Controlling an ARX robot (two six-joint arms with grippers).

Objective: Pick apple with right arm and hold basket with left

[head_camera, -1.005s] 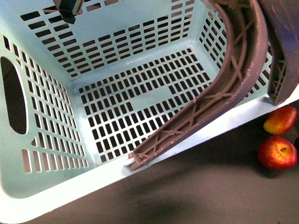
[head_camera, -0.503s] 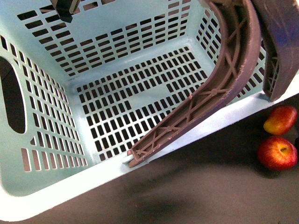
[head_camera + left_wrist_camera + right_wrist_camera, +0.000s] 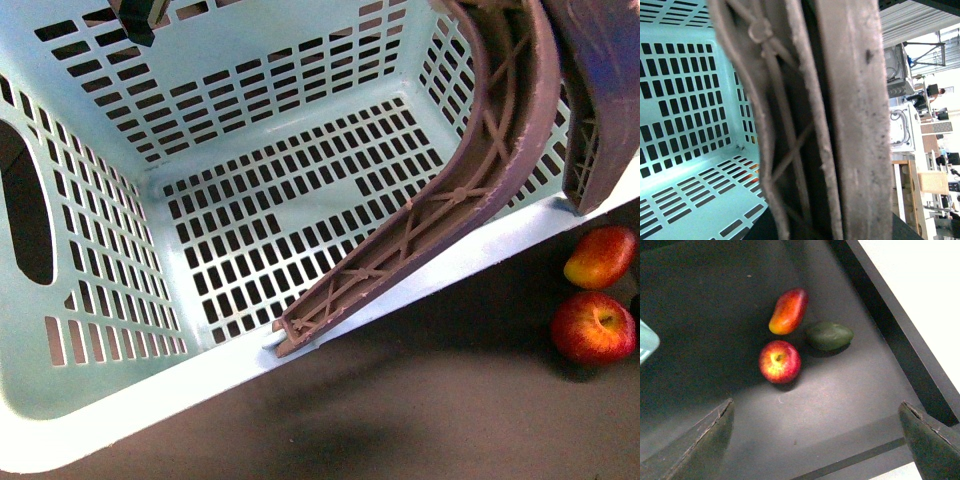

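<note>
Basket [image 3: 120, 400] fills my front view, brown handle [image 3: 470, 190] raised. Left gripper: handle blocks its camera, I can't tell grip. Right gripper [image 3: 816, 442] spread wide, empty, clear of apple [image 3: 779, 361]. Apple on dark table [image 3: 450, 420], just beside mango-like fruit [image 3: 789, 311].

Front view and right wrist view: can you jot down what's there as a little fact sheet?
Basket: mint green, tilted, nothing visible inside
Handles: brown, swung up
Apple: red, on dark table, outside basket
Neighbours: mango-like fruit, green fruit
Right tool: open, empty, not touching apple
</note>
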